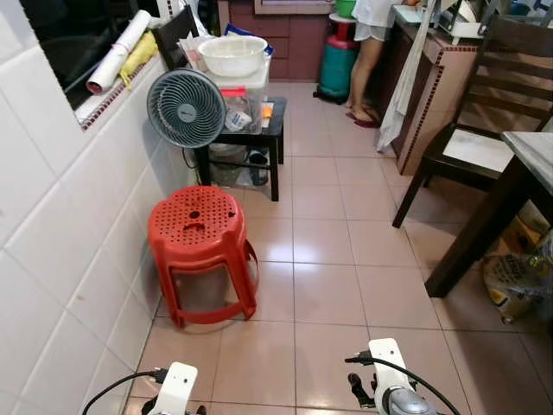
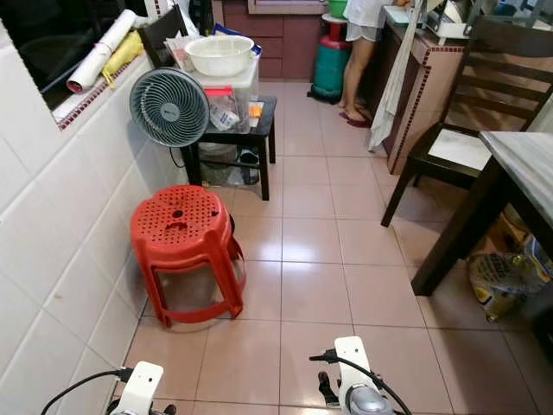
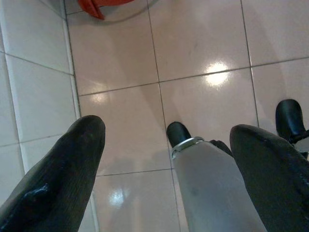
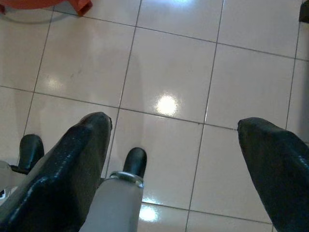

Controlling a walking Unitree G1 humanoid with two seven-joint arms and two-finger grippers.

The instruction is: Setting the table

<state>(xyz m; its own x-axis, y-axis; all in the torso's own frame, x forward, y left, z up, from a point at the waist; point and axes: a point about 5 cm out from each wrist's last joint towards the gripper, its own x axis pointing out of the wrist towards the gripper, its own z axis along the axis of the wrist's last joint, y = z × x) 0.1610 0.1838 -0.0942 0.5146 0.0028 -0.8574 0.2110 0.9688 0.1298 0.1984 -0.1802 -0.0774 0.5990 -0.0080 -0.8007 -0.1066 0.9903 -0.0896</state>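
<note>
Both empty grippers, left gripper (image 3: 164, 159) and right gripper (image 4: 174, 159), hang spread over floor tiles; the dining table (image 1: 529, 151) ahead-right likely needs approaching first.

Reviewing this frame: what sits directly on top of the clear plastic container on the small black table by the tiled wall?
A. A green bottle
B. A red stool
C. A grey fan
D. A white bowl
D. In the left eye view, the white bowl rests on the clear plastic container on the small black table; the grey fan stands in front and the red stool is on the floor.
</note>
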